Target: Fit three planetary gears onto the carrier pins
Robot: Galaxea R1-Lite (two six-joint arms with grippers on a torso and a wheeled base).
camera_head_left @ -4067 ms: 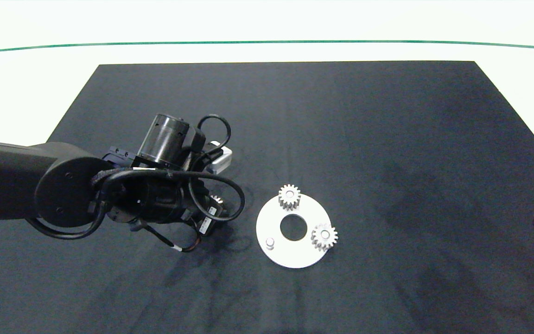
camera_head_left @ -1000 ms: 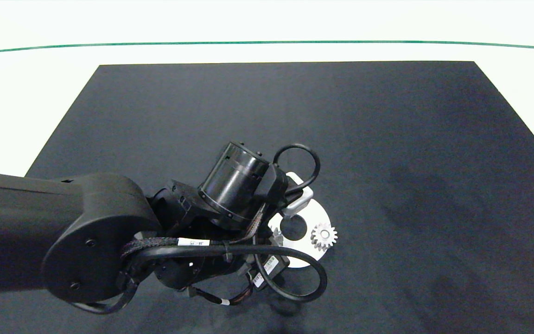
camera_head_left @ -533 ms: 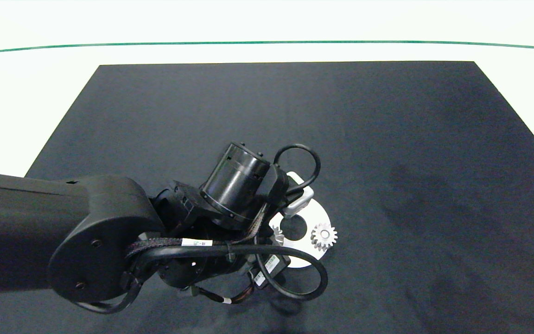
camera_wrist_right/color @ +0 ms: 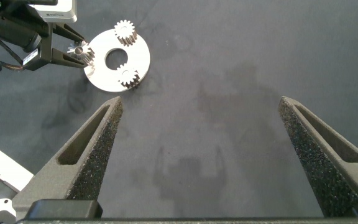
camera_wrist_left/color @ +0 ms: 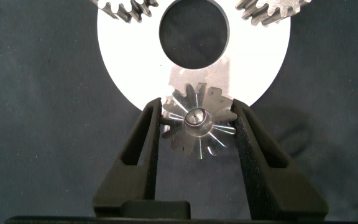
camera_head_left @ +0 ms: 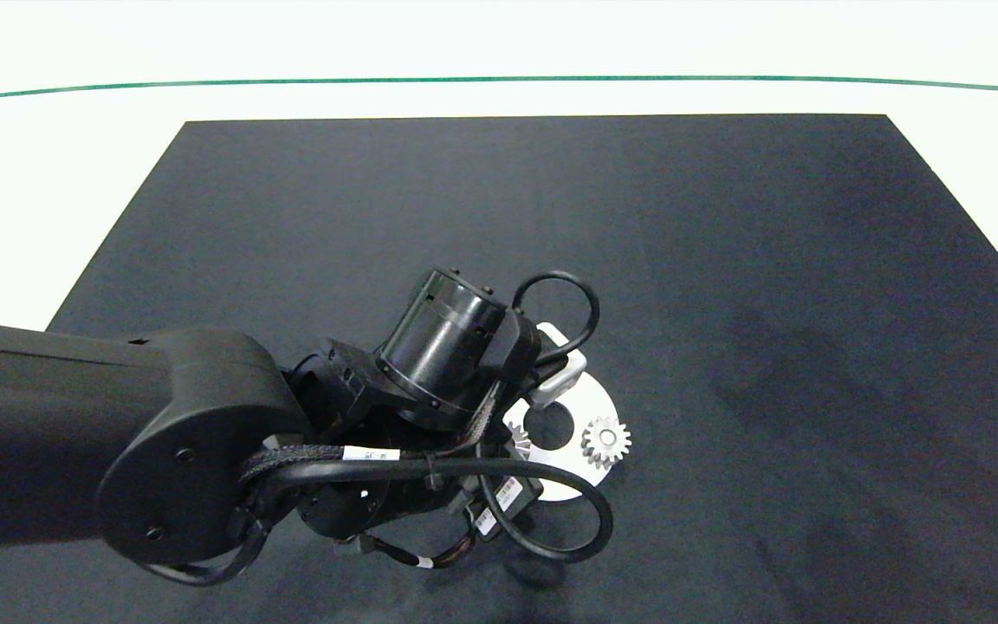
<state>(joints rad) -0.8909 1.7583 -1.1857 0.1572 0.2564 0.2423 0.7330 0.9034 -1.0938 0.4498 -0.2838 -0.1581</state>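
— Where the dark mat (camera_head_left: pixel 724 286) covers the white desk (camera_head_left: pixel 48 173), what lies past it?
— A thin green line (camera_head_left: pixel 499 80) across the top of the frame.
— What changed over four seconds?
— The left gripper (camera_wrist_left/color: pixel 197 121) moved from left of the white disc (camera_head_left: pixel 594 394) to over its lower-left edge. It now clasps a third gear (camera_wrist_left/color: pixel 197 121) at a carrier pin (camera_wrist_left/color: pixel 196 117); that pin stood bare before. One gear (camera_head_left: pixel 605 442) still sits at lower right.
— The right gripper (camera_wrist_right/color: pixel 204 118)?
— Spread wide, away from the disc.
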